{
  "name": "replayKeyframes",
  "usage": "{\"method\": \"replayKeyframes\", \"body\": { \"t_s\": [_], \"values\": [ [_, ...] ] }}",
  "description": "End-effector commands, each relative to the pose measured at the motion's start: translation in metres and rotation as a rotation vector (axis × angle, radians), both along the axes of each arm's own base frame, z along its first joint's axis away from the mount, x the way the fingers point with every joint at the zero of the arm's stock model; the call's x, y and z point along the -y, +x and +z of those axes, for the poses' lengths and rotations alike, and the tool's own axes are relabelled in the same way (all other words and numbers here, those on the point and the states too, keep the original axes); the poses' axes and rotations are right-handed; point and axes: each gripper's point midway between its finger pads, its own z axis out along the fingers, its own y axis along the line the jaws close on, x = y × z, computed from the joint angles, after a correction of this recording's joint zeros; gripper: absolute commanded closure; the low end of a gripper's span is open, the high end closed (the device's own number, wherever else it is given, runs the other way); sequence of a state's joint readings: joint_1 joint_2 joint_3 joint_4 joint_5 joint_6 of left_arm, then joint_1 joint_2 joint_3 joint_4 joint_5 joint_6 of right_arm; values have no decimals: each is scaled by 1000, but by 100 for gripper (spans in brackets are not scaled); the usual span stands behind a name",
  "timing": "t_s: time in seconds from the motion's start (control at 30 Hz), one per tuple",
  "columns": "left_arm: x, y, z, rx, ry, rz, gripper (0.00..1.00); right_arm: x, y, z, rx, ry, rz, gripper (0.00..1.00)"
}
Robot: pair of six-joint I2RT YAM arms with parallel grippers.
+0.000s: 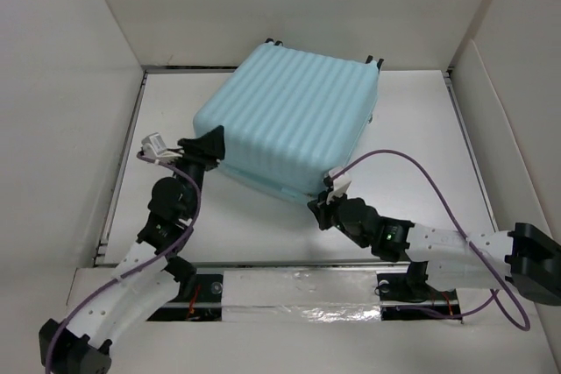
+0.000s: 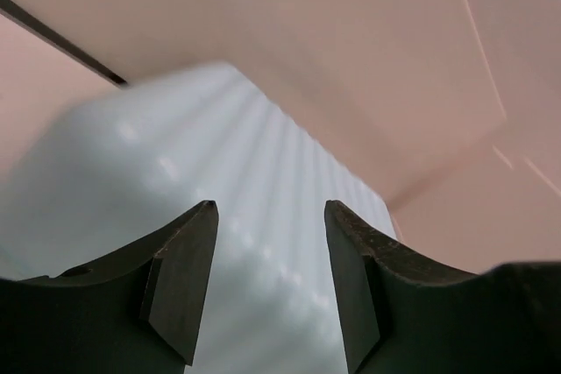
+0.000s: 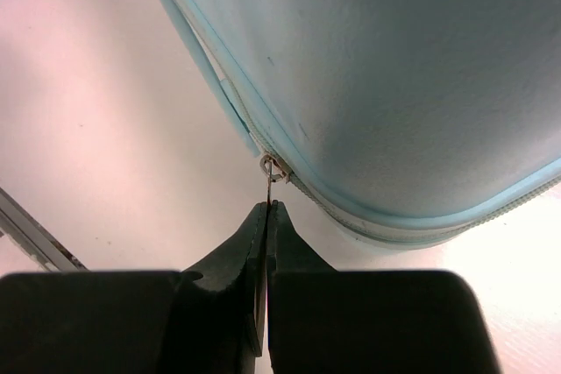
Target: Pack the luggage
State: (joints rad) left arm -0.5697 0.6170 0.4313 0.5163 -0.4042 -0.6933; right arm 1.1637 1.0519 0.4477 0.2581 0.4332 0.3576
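on the table (image 1: 421,129), luggage (image 1: 294,111), right claw (image 3: 266,207) seemingly pinching its zipper pull (image 3: 273,170)

The white table (image 1: 421,111) carries 1 aqua luggage (image 1: 294,116), lying ribbed side up.

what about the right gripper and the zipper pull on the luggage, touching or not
Touching. The right wrist view shows the right gripper shut, its tips pinching the thin zipper pull at the luggage seam.
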Motion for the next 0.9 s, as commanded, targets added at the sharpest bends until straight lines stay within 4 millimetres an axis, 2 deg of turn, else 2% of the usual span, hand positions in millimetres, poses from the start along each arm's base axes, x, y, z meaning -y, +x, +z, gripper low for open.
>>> {"method": "replayKeyframes", "body": {
  "t_s": [0.0, 0.07, 0.1, 0.13, 0.2, 0.23, 0.27, 0.33, 0.37, 0.5, 0.57, 0.67, 0.7, 0.73, 0.77, 0.8, 0.83, 0.87],
  "values": [
    [-46, 32, 4, -65, -57, 189, 51, -24, -2, 63, 88, 199, 81, 100],
    [-53, 49, -7, -107, -103, 184, 51, -22, 1, 62, 97, 192, 80, 100],
    [-77, 58, -13, -122, -133, 244, 51, -22, 3, 61, 96, 190, 79, 100],
    [-78, 63, -19, -141, -153, 206, 51, -22, 2, 62, 100, 196, 84, 100],
    [-94, 74, -30, -151, -229, 211, 51, -22, 1, 57, 97, 190, 90, 100],
    [-110, 78, -36, -161, -252, 212, 51, -23, 0, 57, 98, 188, 95, 100],
    [-116, 89, -46, -181, -271, 208, 51, -22, 0, 56, 99, 185, 97, 100],
    [-114, 102, -56, -229, -268, 144, 53, -22, 1, 56, 108, 176, 98, 100],
    [-116, 116, -66, -273, -263, 142, 53, -21, 1, 55, 119, 158, 103, 100],
    [-105, 134, -76, -302, -269, 69, 55, -25, 4, 68, 148, 156, 121, 100],
    [-93, 137, -84, -315, -269, 32, 55, -30, 6, 69, 158, 137, 134, 100],
    [-58, 138, -97, -351, -216, -67, 56, -45, 9, 81, 183, 137, 162, 100],
    [-30, 133, -101, -361, -198, -133, 57, -54, 10, 74, 174, 115, 185, 100],
    [-4, 124, -108, -369, -178, -187, 57, -67, 13, 77, 180, 104, 212, 100],
    [-5, 122, -112, -368, -178, -178, 57, -71, 15, 91, 203, 121, 212, 100],
    [17, 113, -116, -374, -164, -226, 57, -83, 15, 83, 193, 101, 247, 100],
    [24, 108, -120, -379, -166, -239, 58, -90, 15, 86, 206, 97, 268, 100],
    [30, 99, -126, -374, -170, -258, 58, -101, 18, 101, 227, 115, 283, 100]
  ]
}}
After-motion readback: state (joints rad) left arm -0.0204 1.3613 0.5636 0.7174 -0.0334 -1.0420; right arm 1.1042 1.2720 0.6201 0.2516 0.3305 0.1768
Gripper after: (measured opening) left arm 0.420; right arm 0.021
